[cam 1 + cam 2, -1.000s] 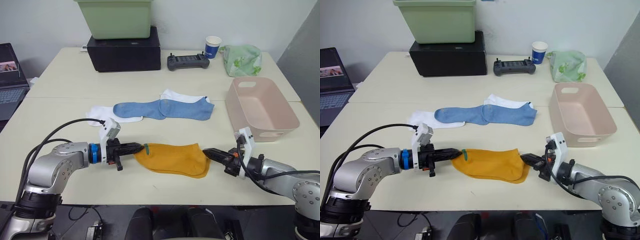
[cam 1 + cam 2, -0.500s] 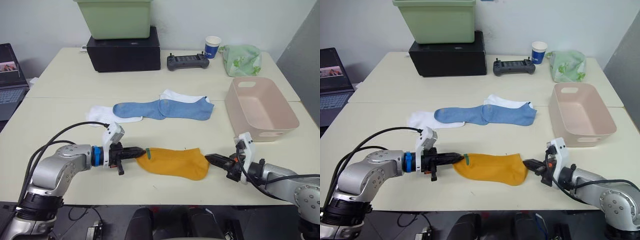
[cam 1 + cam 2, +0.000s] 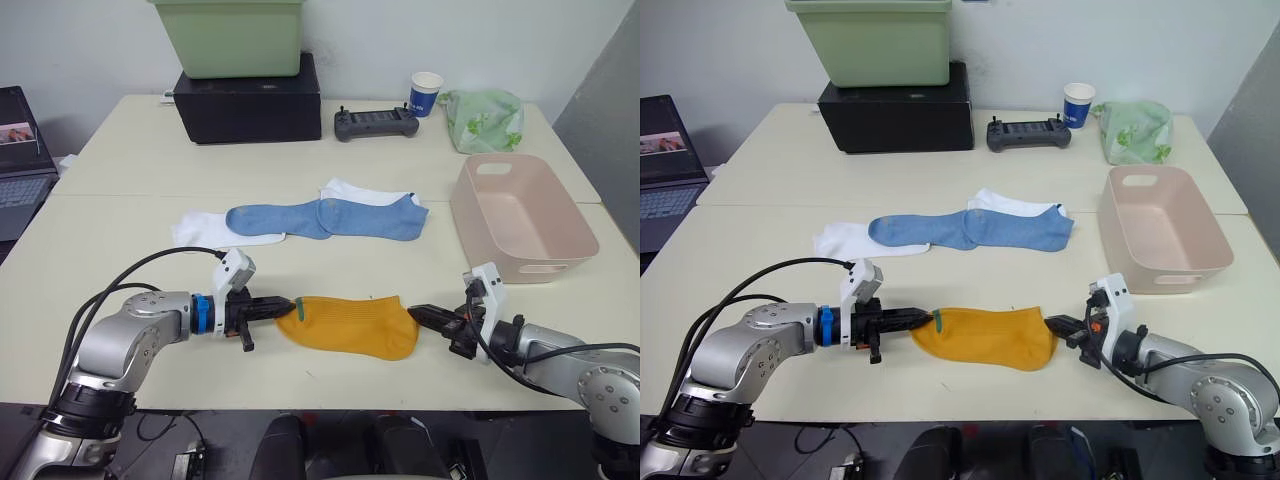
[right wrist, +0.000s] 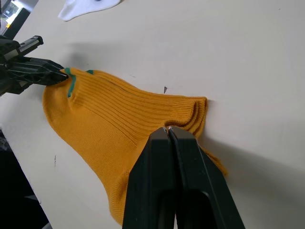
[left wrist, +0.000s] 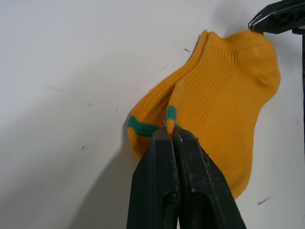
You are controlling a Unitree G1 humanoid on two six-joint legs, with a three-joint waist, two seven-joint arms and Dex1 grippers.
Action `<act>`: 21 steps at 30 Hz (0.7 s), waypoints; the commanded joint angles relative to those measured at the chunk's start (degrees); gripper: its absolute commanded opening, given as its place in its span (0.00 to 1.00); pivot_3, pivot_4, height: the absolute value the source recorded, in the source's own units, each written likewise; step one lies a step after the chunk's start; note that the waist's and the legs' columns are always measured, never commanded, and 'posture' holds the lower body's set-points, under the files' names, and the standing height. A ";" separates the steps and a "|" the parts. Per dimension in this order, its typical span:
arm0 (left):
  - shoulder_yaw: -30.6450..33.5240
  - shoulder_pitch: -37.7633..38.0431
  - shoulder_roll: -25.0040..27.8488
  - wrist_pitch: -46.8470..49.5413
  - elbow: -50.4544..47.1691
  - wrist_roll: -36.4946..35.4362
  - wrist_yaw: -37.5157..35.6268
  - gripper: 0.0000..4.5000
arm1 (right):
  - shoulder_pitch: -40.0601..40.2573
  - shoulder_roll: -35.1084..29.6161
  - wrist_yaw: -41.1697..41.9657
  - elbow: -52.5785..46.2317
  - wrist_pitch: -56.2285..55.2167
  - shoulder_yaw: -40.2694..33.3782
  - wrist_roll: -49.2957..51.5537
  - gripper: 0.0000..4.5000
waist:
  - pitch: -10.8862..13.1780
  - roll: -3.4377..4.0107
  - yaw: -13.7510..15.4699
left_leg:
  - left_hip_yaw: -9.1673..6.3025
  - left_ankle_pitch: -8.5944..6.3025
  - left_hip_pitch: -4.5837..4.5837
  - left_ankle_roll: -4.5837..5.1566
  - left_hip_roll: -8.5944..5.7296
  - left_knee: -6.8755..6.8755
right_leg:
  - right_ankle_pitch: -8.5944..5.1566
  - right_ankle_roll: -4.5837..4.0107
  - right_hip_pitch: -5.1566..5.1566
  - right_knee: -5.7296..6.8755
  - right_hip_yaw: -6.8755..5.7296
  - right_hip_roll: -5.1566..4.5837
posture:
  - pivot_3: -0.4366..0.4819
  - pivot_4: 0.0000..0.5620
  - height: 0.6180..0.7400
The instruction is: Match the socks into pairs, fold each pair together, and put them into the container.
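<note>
Two mustard-orange socks (image 3: 348, 326) lay stacked as one pair near the table's (image 3: 120, 220) front edge, long axis running left to right between the arms. Left gripper (image 3: 284, 306) was clamped flat on the green-marked end; right gripper (image 3: 422, 315) was pinched shut on the opposite end, no gap showing between either pair of fingers. Pair held taut, low over the tabletop. Pink container (image 3: 524, 216) stood beyond and to the right, nearer the right arm. Folding would likely mean carrying one end across the other along that axis. Blue socks (image 3: 325, 219) and white socks (image 3: 215, 231) waited mid-table.
</note>
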 commanded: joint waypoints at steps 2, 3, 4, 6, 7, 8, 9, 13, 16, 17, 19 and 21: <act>2.12 -1.30 -0.02 -0.50 -0.48 -0.60 0.22 0.00 | -0.27 -0.04 0.40 -0.46 -1.49 -1.11 0.25 0.01 | 0.00 0.00 0.00 | 0.00 0.00 0.00 0.00 0.00 0.00 | 0.00 0.00 0.00 0.00 0.00 0.00 | 0.48 0.27 1.00; 2.13 -1.36 -0.07 -0.42 -0.41 -0.58 0.26 0.00 | -0.26 -0.05 0.40 -0.40 -1.56 -1.03 0.14 0.01 | 0.00 0.00 -0.03 | 0.00 0.00 0.00 0.00 0.00 0.00 | 0.00 0.00 0.00 0.00 0.01 0.00 | 0.48 0.27 1.00; 2.02 -1.32 -0.03 -0.57 -0.42 -0.34 0.21 0.00 | -0.24 -0.04 0.40 -0.35 -1.64 -0.96 0.04 0.01 | 0.00 0.00 -0.03 | 0.01 0.00 0.01 0.00 0.00 0.00 | 0.00 0.00 0.00 0.00 0.01 0.00 | 0.48 0.27 1.00; 1.85 -1.07 -0.03 -0.69 -0.47 -0.09 0.08 0.00 | -0.30 0.06 0.32 -0.23 -1.76 -0.87 -0.05 0.01 | 0.00 0.00 -0.01 | 0.00 0.00 0.00 0.00 0.00 0.00 | 0.00 0.00 0.00 0.00 0.01 0.00 | 0.48 0.27 1.00; 1.73 -0.87 0.01 -0.68 -0.56 -0.04 -0.04 0.00 | -0.37 0.14 0.22 -0.14 -1.83 -0.82 -0.10 0.01 | 0.00 0.00 -0.01 | 0.00 0.00 0.00 0.00 0.00 0.00 | 0.00 0.00 0.00 0.00 0.00 0.00 | 0.48 0.27 1.00; 1.58 -0.64 0.12 -0.78 -0.69 0.13 -0.13 0.00 | -0.37 0.18 0.15 -0.13 -1.93 -0.76 -0.15 0.01 | 0.00 0.00 -0.01 | 0.00 0.00 0.00 0.00 0.00 0.00 | 0.00 0.00 0.00 0.00 0.00 0.00 | 0.48 0.27 1.00; 1.53 -0.49 0.19 -0.80 -0.79 0.21 -0.16 0.00 | -0.23 0.13 0.15 -0.16 -2.01 -0.69 -0.23 0.01 | 0.00 0.00 -0.01 | 0.00 0.00 0.00 0.00 0.00 0.00 | 0.00 -0.01 0.00 0.00 0.01 0.00 | 0.48 0.27 1.00; 1.41 -0.20 0.08 -0.93 -0.94 0.40 -0.11 0.00 | 0.66 -0.08 0.54 -0.26 -2.45 -0.27 -0.98 0.01 | 0.00 0.00 -0.01 | -0.01 0.00 0.00 0.00 0.00 0.00 | 0.00 0.00 0.00 0.00 0.00 0.00 | 0.48 0.27 1.00; 0.95 -0.15 -0.11 -1.63 -0.69 1.32 0.40 0.00 | 0.83 -0.55 1.00 -0.42 -2.49 0.35 -2.31 0.01 | 0.00 0.00 0.00 | 0.00 0.00 0.00 0.00 0.00 0.00 | 0.00 -0.01 0.00 0.00 0.01 0.00 | 0.48 0.27 1.00; 0.96 -0.14 -0.21 -1.85 -0.50 1.55 0.55 0.00 | 0.95 -0.61 1.15 -0.45 -2.53 0.29 -2.54 0.05 | 0.00 0.00 -0.01 | 0.00 0.00 0.00 0.00 0.00 0.00 | 0.01 -0.01 0.00 0.00 0.01 0.00 | 0.48 0.27 1.00; 1.32 -0.03 -0.47 -2.34 -0.10 1.99 0.85 0.00 | 1.38 -0.96 1.72 -0.51 -2.74 0.00 -2.70 0.14 | 0.00 0.00 0.02 | -0.01 0.00 0.00 0.00 0.00 0.00 | 0.00 -0.01 0.00 0.00 0.00 0.00 | 0.48 0.27 1.00; 1.93 -0.11 -0.31 -2.34 0.16 1.88 0.80 0.14 | 1.60 -1.93 2.50 -0.50 -3.05 -0.65 -3.04 0.31 | 0.00 0.00 0.01 | -0.01 0.00 0.00 0.00 0.00 0.00 | 0.01 -0.01 0.00 0.00 0.00 0.00 | 0.48 0.27 1.00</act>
